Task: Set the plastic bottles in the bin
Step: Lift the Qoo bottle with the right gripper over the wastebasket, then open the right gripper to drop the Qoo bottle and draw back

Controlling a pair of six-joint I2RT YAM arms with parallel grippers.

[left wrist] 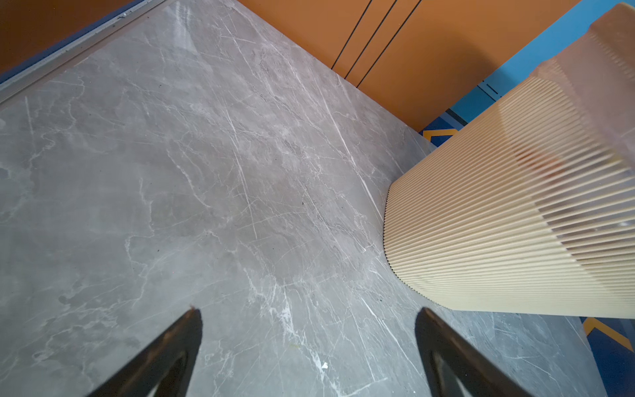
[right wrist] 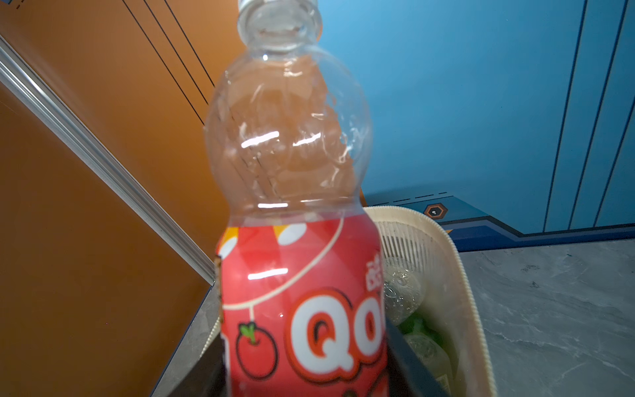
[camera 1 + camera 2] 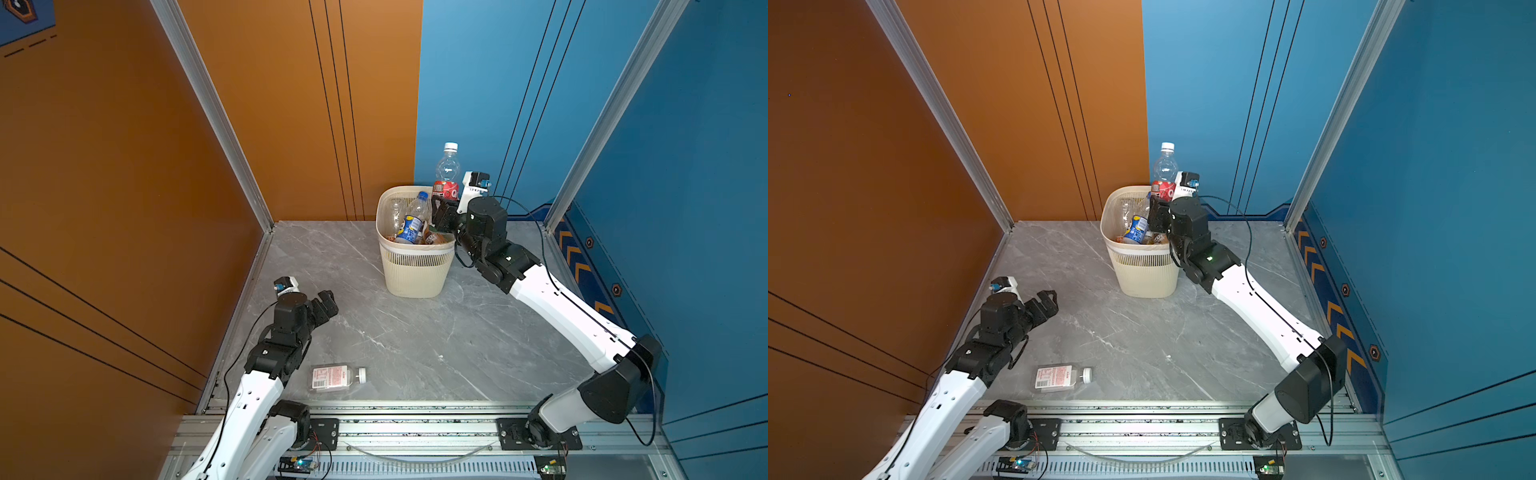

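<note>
In both top views the cream bin [image 3: 415,266] [image 3: 1144,270] stands at the back of the grey table, with several bottles inside, among them one with a blue and yellow label [image 3: 411,222] [image 3: 1136,228]. My right gripper [image 3: 441,212] [image 3: 1158,215] [image 2: 305,357] is shut on a clear bottle with a red label and white cap [image 3: 447,170] [image 3: 1164,166] [image 2: 292,240], held upright over the bin's right rim [image 2: 460,275]. A flat clear bottle with a red and white label [image 3: 334,377] [image 3: 1059,378] lies near the front. My left gripper [image 3: 326,307] [image 3: 1044,305] [image 1: 309,330] hangs open and empty, left of the bin [image 1: 498,223].
An orange wall [image 3: 124,166] closes the left and the left half of the back, a blue wall [image 3: 685,166] the right and the right half of the back. Aluminium posts stand at both back corners. A metal rail [image 3: 415,419] carrying both arm bases runs along the front edge.
</note>
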